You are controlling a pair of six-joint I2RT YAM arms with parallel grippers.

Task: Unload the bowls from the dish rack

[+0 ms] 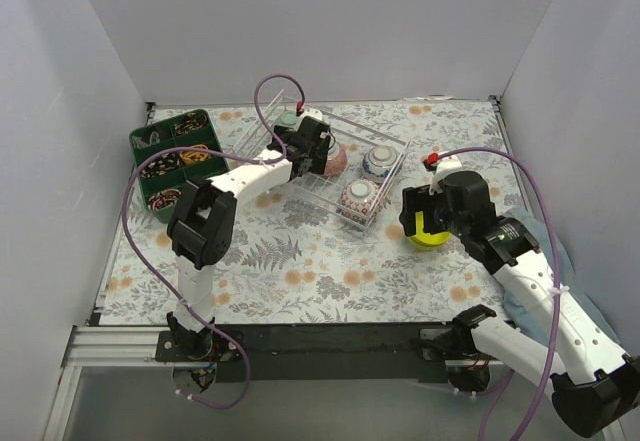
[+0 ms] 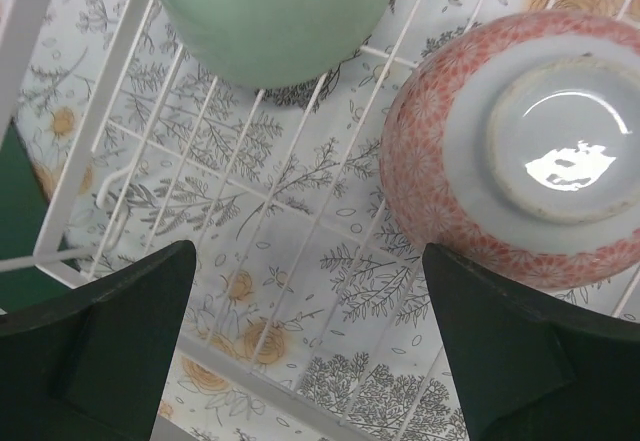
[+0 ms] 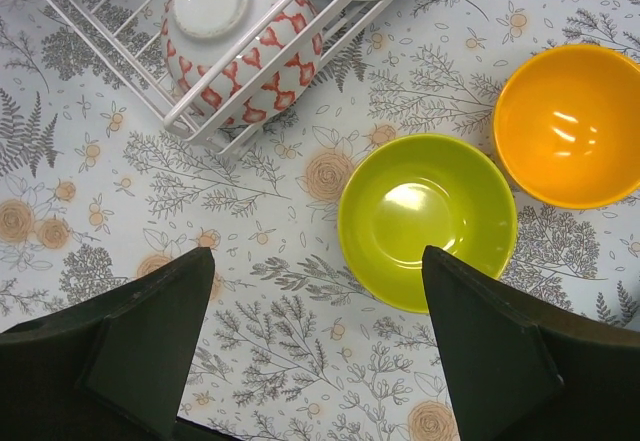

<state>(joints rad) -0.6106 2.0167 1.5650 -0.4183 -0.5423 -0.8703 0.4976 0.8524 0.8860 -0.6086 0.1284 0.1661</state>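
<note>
Left wrist view: left pincer is wide open and empty over the dish rack, between the pale green bowl and the upside-down pink-patterned bowl. Right pincer is open too, also empty, above the lime-yellow bowl on the desk.

Left gripper over dish rack: plain bowl ahead-left, upside-down bowl ahead-right, both in the rack. Right gripper over table: near bowl just ahead-right, far bowl beside it, further right. Rack corner ahead-left, corner bowl upside down inside.
</note>
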